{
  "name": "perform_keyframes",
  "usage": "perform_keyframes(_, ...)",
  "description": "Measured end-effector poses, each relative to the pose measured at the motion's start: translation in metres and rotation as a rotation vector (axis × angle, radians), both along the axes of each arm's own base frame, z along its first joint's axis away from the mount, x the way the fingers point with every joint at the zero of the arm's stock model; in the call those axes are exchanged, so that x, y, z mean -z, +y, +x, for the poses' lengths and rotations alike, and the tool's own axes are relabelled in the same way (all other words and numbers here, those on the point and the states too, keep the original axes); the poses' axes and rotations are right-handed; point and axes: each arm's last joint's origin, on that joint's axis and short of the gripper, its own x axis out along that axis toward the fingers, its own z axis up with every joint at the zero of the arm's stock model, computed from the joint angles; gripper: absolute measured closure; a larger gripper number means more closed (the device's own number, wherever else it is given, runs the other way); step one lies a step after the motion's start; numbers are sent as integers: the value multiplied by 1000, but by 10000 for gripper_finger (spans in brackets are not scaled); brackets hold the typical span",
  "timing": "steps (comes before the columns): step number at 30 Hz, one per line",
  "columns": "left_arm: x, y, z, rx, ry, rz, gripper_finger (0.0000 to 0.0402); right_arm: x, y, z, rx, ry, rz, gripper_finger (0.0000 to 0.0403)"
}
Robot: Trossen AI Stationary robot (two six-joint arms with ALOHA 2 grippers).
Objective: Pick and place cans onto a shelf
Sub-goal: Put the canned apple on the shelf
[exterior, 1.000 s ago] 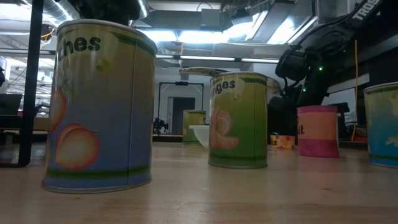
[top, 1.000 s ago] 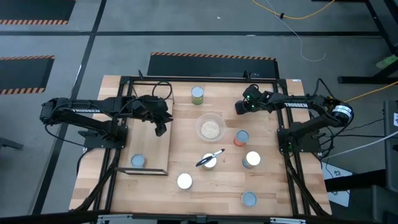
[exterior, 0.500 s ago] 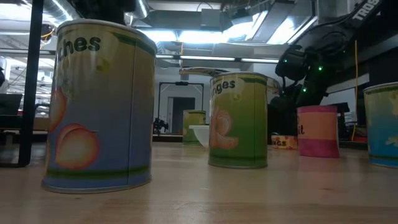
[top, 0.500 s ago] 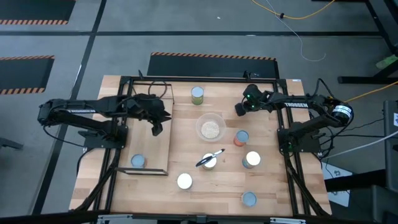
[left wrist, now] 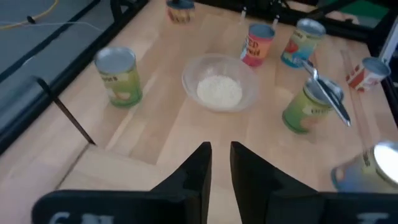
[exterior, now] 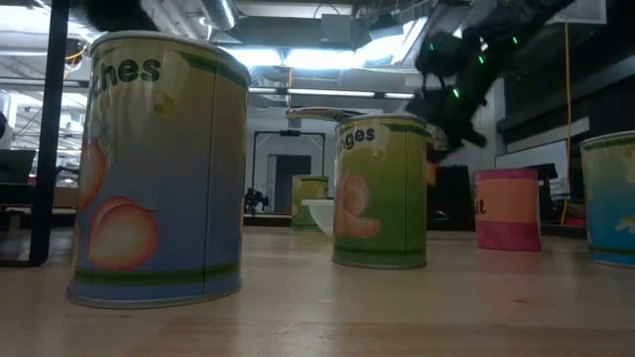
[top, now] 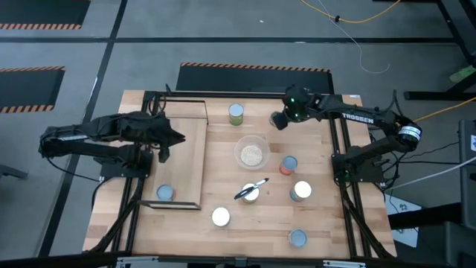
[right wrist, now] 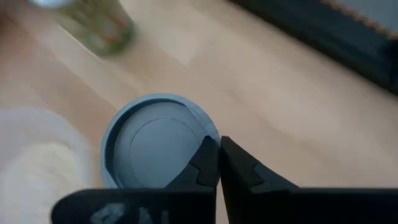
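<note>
Legible: "TROSSEN" on both arms. Eight cans [top: 236,113] counted. Right end effector [top: 277,120] grips a flat blue-grey tin [right wrist: 155,149]; left end effector [top: 163,154] narrow, empty.

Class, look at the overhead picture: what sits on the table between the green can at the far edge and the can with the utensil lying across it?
In the high view, the clear bowl of pale grains sits between the green can and the utensil-topped can.

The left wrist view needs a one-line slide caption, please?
Left pincer above the shelf, facing a bowl of grains ringed by cans.
</note>
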Motion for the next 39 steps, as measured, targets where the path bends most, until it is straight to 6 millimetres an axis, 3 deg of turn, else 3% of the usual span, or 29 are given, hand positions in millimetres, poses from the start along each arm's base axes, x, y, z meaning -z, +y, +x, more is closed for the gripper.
perform_keyframes(9, 42, -3, -13, -5, -32, -42, 362, -87, 19, 46, -170, -210, -152, 397)
perform_keyframes(16, 46, -3, -17, -11, -62, -35, 361, -116, 41, 99, -324, -276, -211, 397)
perform_keyframes(22, 46, -3, -17, -40, -69, -19, 366, -109, 62, 161, -492, -263, -230, 397)
perform_keyframes(29, 46, -2, -18, -51, -68, -13, 366, -81, 86, 225, -717, -279, -176, 397)
perform_keyframes(39, 46, -4, -18, 2, -62, -43, 366, -24, 99, 276, -829, -258, -70, 394)
